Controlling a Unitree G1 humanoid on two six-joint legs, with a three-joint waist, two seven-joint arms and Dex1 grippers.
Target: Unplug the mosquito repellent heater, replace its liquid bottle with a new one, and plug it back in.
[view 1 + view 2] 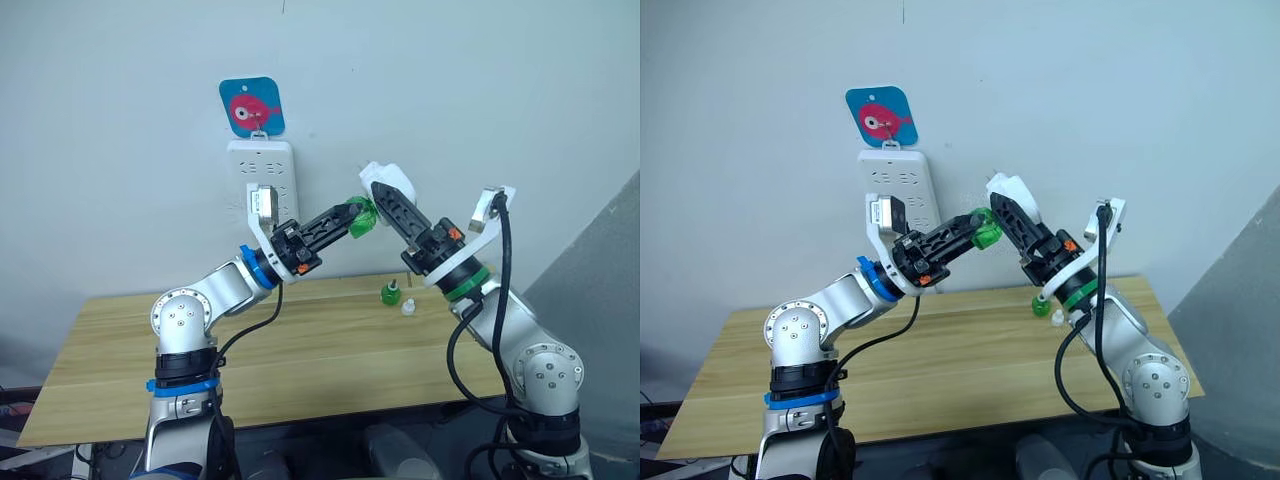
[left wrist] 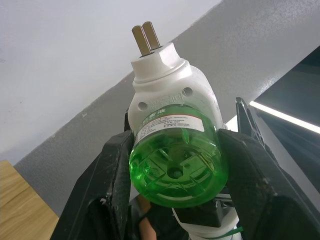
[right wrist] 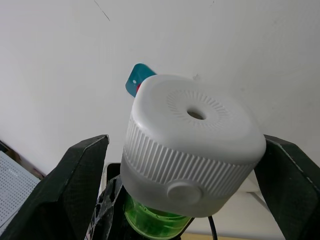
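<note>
Green liquid bottle (image 2: pixel 175 160) is clamped between the fingers of my left tool (image 1: pixel 352 218), and the white mosquito repellent heater (image 3: pixel 192 145) is between the open fingers of my right tool (image 1: pixel 392 200). Both are held in the air between my arms, above the wooden worktop (image 1: pixel 300 350) and well clear of the wall. The bottle sits in the heater's underside; the two metal prongs (image 2: pixel 146 37) point away from my left tool.

Step in hand, as I judge it: handing the heater with its bottle from my left tool to my right. To do it well:
- Hold the heater still with the left tool and close only the right.
- Grip the bottle firmly; smooth plastic may slip.

Surroundings: a white power strip (image 1: pixel 260 180) hangs on the wall behind the left arm, below a blue tag (image 1: pixel 252 106). A second green bottle (image 1: pixel 389 293) and a small clear cap (image 1: pixel 408 307) stand on the worktop near my right arm. The path between heater and strip is crossed by my left forearm.
</note>
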